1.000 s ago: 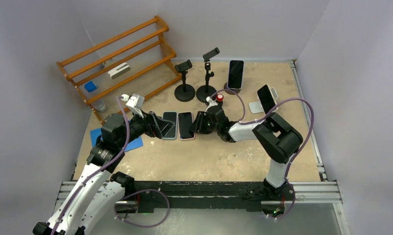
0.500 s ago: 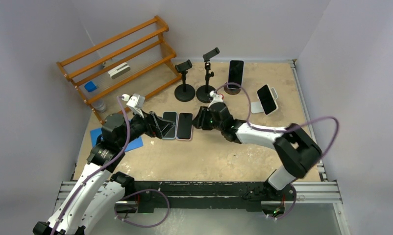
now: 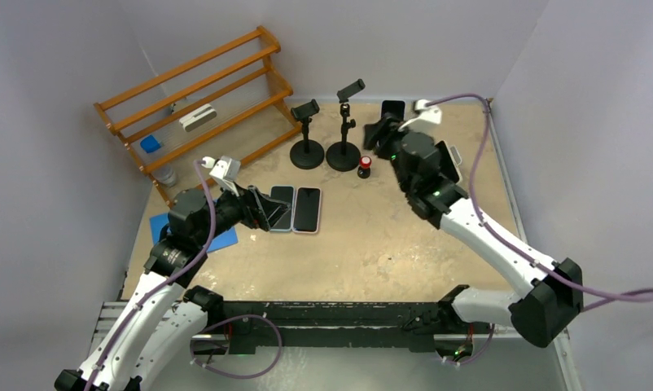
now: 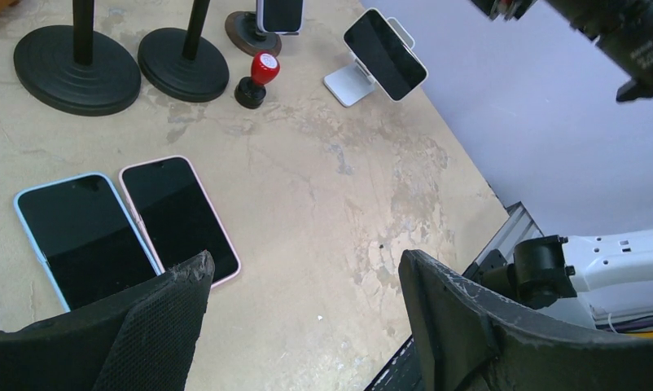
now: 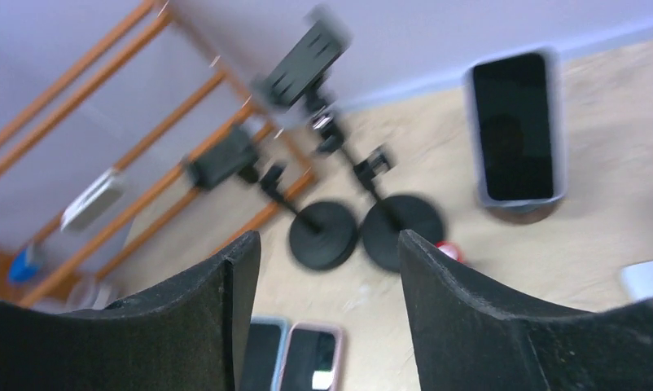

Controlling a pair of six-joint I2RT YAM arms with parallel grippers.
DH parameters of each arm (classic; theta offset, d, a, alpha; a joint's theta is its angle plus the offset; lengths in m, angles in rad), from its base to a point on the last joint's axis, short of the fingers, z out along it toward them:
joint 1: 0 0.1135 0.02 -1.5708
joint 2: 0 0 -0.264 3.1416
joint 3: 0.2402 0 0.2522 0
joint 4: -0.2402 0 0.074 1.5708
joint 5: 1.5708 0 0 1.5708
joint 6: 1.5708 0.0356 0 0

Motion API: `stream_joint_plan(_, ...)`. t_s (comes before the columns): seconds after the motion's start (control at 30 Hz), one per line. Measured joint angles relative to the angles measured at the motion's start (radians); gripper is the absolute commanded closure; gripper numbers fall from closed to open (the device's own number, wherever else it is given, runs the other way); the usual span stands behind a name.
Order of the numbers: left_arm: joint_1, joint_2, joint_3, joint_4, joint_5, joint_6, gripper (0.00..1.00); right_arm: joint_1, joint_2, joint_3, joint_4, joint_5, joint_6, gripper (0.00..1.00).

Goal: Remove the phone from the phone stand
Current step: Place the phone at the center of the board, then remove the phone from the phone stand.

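A dark phone (image 5: 514, 126) stands upright on a round brown stand (image 5: 514, 213) at the back of the table; its top edge (image 3: 393, 104) shows in the top view. My right gripper (image 3: 378, 133) hovers just in front of it, open and empty (image 5: 330, 244). A second phone (image 4: 386, 54) leans on a white stand (image 4: 352, 84) at the back right, mostly hidden behind my right arm in the top view. My left gripper (image 3: 262, 209) is open and empty (image 4: 305, 265), raised near a blue-cased phone (image 3: 282, 208) and a pink-cased phone (image 3: 308, 209) lying flat.
Two black round-based stands (image 3: 307, 155) (image 3: 343, 156) with empty clamps rise at the back centre. A small red-topped object (image 3: 364, 167) sits next to them. A wooden rack (image 3: 197, 98) fills the back left, and a blue pad (image 3: 164, 224) lies under my left arm.
My right arm has lifted away from the pink-cased phone and swung to the back right, toward the upright phone, its jaws opening wider. The left arm has not moved.
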Motion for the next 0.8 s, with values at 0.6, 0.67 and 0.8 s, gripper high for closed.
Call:
stream_joint_plan(0.6, -0.005, -0.044, 0.000, 0.001, 0.018, 0.000, 0.18, -0.676, -0.137, -0.185, 0.080, -0.209, 0.208, 0.26)
stream_joint_plan(0.67, -0.011, -0.048, 0.000, 0.000, 0.019, 0.000, 0.18, -0.715, -0.166, -0.254, 0.103, -0.208, 0.225, 0.18)
stream_joint_plan(0.8, -0.023, -0.058, 0.000, 0.000, 0.019, 0.000, 0.18, -0.768, -0.201, -0.339, 0.146, -0.208, 0.247, 0.09)
